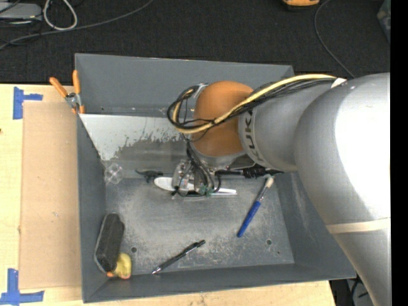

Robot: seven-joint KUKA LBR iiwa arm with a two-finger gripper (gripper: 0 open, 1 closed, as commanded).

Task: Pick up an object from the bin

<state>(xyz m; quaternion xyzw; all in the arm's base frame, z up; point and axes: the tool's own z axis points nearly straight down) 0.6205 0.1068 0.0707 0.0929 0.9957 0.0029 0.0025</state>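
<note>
Six loose things noted in the bin [146, 225]. Clear lump [113, 173] by the left wall. Black pouch [108, 238] with a yellow blob [123, 266] at its end, near-left corner. Black pen [179, 257] toward the front, blue pen [250, 214] right of middle. None crowd the tool [189, 185], which sits low at mid-bin over a white piece [163, 183] poking out leftward. We cannot tell whether it is released or clenched. Arm [331, 145] reaches in from the right, orange cover [220, 126] above the tool.
</note>
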